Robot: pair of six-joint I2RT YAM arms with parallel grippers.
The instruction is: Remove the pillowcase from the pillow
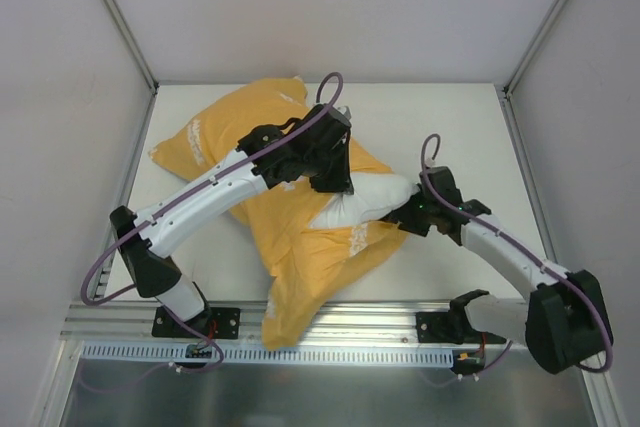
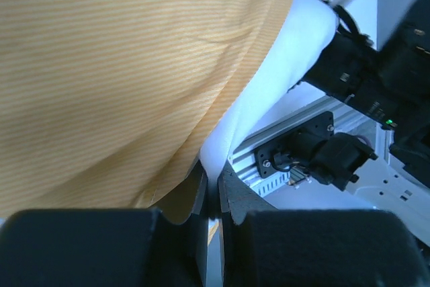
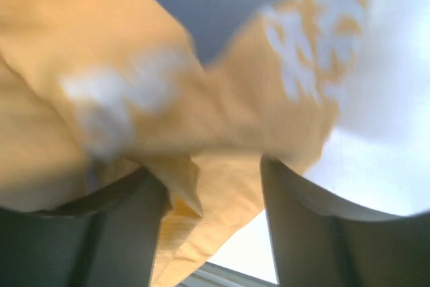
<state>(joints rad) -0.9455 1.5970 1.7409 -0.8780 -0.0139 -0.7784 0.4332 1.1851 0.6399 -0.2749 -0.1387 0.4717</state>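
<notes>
The pillowcase (image 1: 290, 237) lies orange-yellow side up. It is thin, finely striped cloth, crumpled, with patches of white lettering. Its bulk sits on the table (image 1: 450, 127) beyond the rail (image 1: 380, 319). From there a slack, flattened tongue runs straight toward the rail and drapes over it.

The pillow (image 1: 375, 199) is plump, smooth and plain white. Its long axis slants against the rail. The covered end lies left and farther from the rail, still bulging inside the cloth. The bare end pokes out to the right, a little nearer the rail, and narrows to a blunt tip.

The left gripper (image 1: 335, 179) sits on the side of the pillow away from the rail, at the seam where yellow gives way to white. In the left wrist view its fingers (image 2: 232, 196) are pressed nearly together on a thin fold at the pillowcase's edge. White cloth runs down into the same slit, so I cannot tell how many layers are pinched.

The right gripper (image 1: 405, 212) is at the pillow's bare tip. The right wrist view is blurred. Its fingers (image 3: 302, 226) stand wide apart, with a hanging yellow fold between them and the white table top showing past the right-hand one. The fingertips are hidden by cloth, so I cannot tell whether they press on anything.
</notes>
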